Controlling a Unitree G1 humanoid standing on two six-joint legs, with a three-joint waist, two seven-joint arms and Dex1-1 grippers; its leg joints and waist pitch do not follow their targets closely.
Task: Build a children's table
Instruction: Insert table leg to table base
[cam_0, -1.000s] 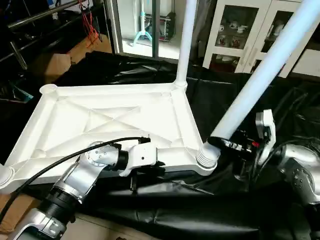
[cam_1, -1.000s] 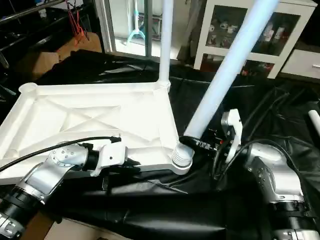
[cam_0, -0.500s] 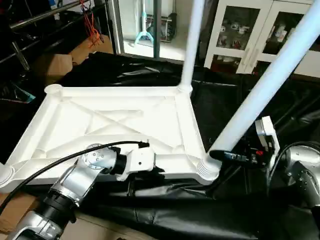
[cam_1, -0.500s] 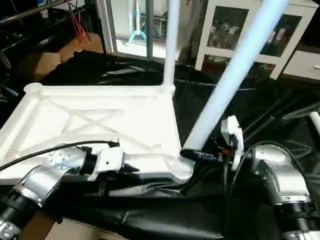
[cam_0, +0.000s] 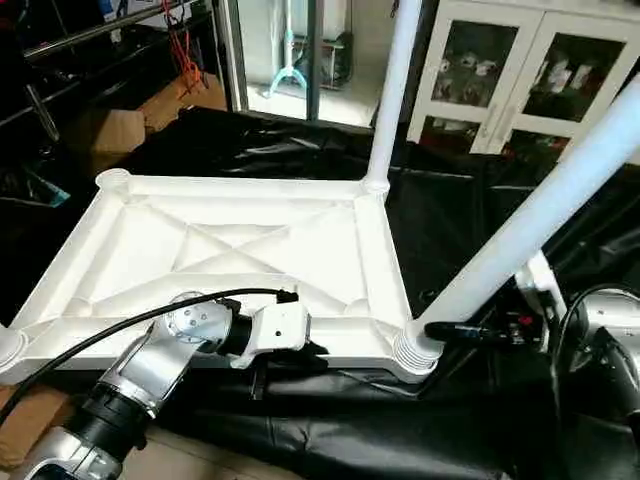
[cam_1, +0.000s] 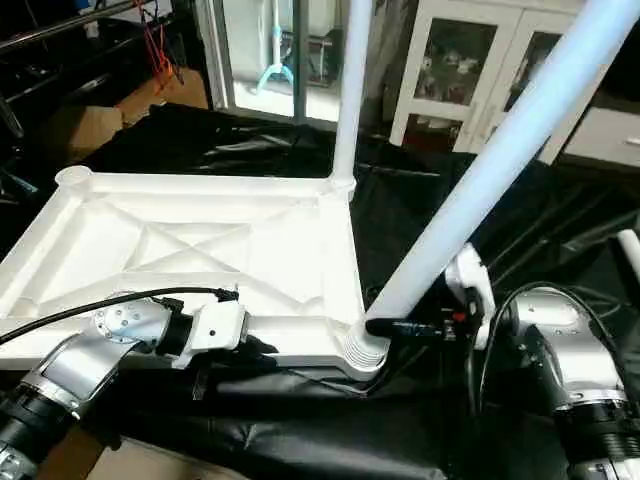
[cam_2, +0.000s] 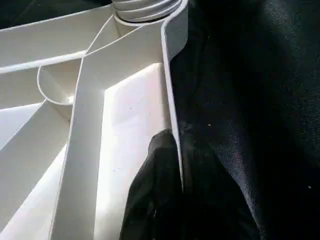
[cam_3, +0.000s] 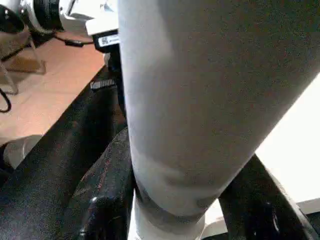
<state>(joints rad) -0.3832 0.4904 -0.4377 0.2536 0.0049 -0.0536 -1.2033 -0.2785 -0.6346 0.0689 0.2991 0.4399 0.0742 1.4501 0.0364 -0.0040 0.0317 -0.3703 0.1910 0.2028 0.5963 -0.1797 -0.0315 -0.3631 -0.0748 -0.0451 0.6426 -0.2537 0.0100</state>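
Observation:
The white tabletop lies upside down on black cloth, X-ribs facing up. One white leg stands upright in its far right corner socket. A second leg leans to the right, its ribbed end at the near right corner socket. My right gripper is shut on this leg just above the socket, with the black fingers on either side of it. My left gripper is shut on the tabletop's near rim, its fingers pinching the thin wall.
Black cloth covers the work surface. A white glass-door cabinet stands behind it on the right. A cardboard box and metal rails are at the back left. A white tube end lies at the far right.
The head views have shifted. The leg in my right gripper now leans further over to the right, its end still at the near right socket. My left gripper keeps its hold on the rim.

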